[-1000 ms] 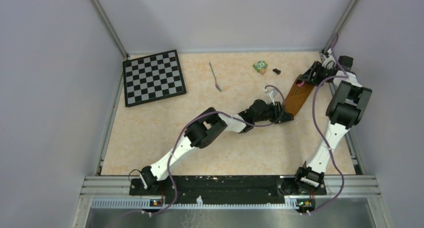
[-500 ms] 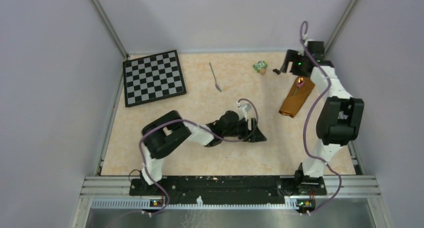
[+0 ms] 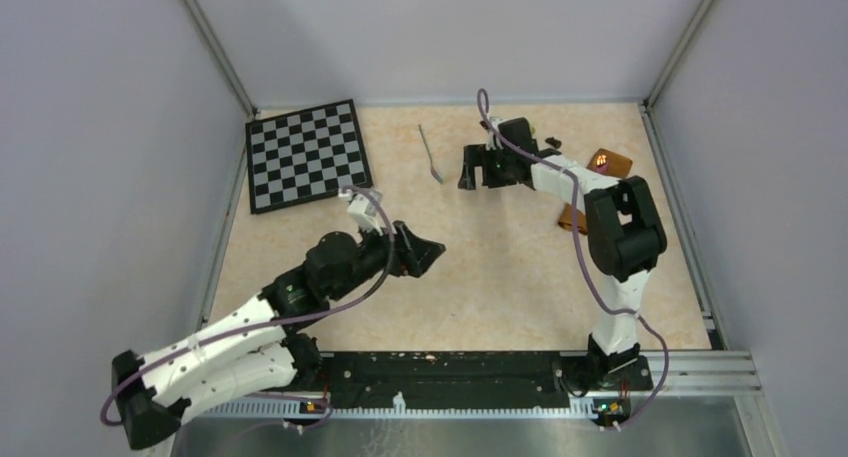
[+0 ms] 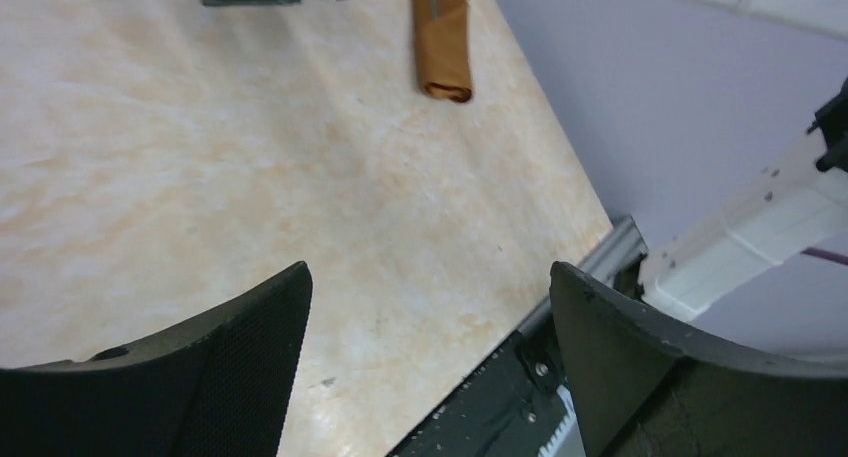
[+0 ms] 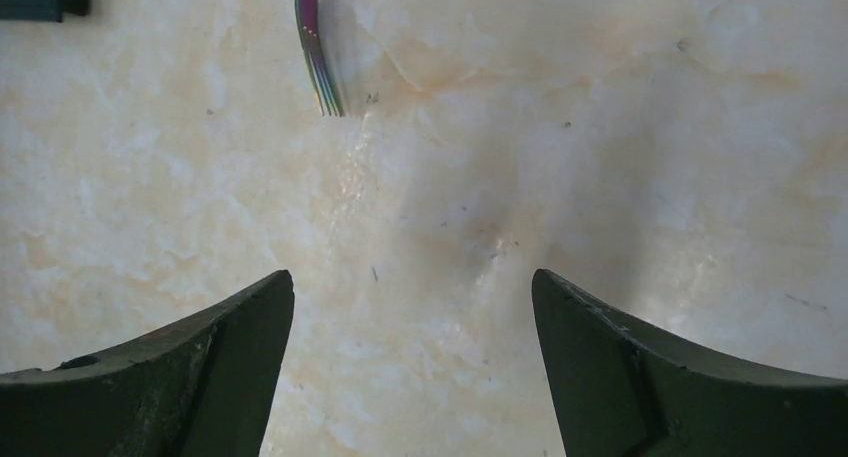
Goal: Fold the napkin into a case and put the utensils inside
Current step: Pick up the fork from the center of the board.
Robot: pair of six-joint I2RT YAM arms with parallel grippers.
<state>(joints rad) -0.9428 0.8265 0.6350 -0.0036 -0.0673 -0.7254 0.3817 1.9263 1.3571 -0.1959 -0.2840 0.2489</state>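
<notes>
The napkin, folded into a narrow orange-brown case [image 3: 613,161], lies at the far right, and my right arm crosses over its middle. A coppery spoon bowl [image 3: 600,160] shows at its far end. In the left wrist view the case [image 4: 443,37] lies far ahead. A thin rainbow-tinted fork [image 3: 431,155] lies on the table at the back centre. My right gripper [image 3: 463,169] stands open just right of it and holds nothing; the fork's tines [image 5: 318,62] show ahead of its open jaws [image 5: 412,277]. My left gripper [image 3: 432,251] is open and empty over mid-table [image 4: 430,277].
A black-and-white chessboard [image 3: 307,155] lies at the back left. A small black piece [image 3: 553,140] sits behind the right arm. Grey walls close the table on three sides. The metal rail [image 3: 460,367] with the arm bases runs along the near edge.
Both grippers left the napkin case and opened. The left arm drew back toward the near left. The right arm swung from the far right corner leftward to beside the fork.
</notes>
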